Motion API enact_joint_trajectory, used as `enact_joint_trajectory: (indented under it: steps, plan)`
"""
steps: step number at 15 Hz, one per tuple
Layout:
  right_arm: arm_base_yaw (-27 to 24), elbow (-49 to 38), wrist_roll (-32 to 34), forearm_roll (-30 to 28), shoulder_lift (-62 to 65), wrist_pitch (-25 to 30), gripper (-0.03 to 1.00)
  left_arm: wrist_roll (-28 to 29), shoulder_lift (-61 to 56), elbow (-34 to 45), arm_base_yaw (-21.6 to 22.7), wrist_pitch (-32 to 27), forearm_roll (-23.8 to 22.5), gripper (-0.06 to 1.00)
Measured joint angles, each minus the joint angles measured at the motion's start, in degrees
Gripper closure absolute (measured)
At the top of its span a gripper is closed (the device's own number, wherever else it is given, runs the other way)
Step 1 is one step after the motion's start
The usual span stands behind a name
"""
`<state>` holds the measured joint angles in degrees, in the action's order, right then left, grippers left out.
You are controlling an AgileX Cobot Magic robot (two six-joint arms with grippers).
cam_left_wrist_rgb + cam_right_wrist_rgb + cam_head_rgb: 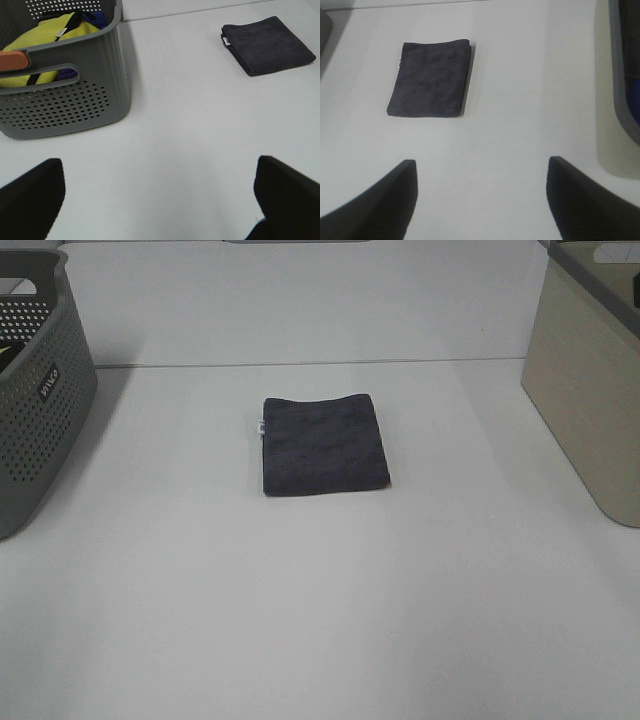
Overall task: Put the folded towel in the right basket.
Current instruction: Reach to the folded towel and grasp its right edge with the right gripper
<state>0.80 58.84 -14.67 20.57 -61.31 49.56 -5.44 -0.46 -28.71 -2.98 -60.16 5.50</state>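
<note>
Two baskets stand at opposite edges of the white tabletop (320,620). The left basket (40,410) is grey plastic with perforated walls and a small printed label (48,381). The right basket (590,400) is beige, with plain walls and a darker grey rim.

The folded towel (324,444) lies flat on the tabletop between the two baskets, well apart from both and roughly midway across. It is dark grey and folded to a near-square pad. A small white tag (260,427) sits at the edge facing the left basket. A thin seam (300,364) runs across the tabletop just behind the towel.

Left gripper (160,200): the jaws are spread wide, with one dark finger (30,200) at each side of the wrist view and only bare tabletop between them. They hold nothing. The left basket sits near this gripper. It contains a yellow cloth (45,40) and a blue item (97,19), with an orange object (12,60) at the rim. The towel lies farther off, beyond the basket's corner.

Right gripper (480,200): the jaws are likewise spread wide and hold nothing. The towel lies ahead of them on the tabletop, clear of both fingers (585,205). The right basket stands to one side, and something blue (635,105) shows inside it.
</note>
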Motion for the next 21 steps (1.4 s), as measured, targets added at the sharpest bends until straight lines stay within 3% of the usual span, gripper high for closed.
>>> enact_joint_trajectory:
  steps: [3,9,17,21]
  plan:
    - [0.52,10.49,-2.01,3.09,-13.18,3.95,0.28,0.00,0.00,0.00,0.00,0.00,0.00,-0.03]
    - [12.26,29.74,-2.29,4.24,-35.07,7.05,0.28,0.00,0.00,0.00,0.00,0.00,0.00,-0.03]
    - [12.49,48.82,0.92,10.77,-66.23,16.10,0.28,0.00,0.00,0.00,0.00,0.00,0.00,-0.03]
    - [12.43,57.47,0.86,12.20,-77.12,16.73,0.28,0.00,0.00,0.00,0.00,0.00,0.00,-0.03]
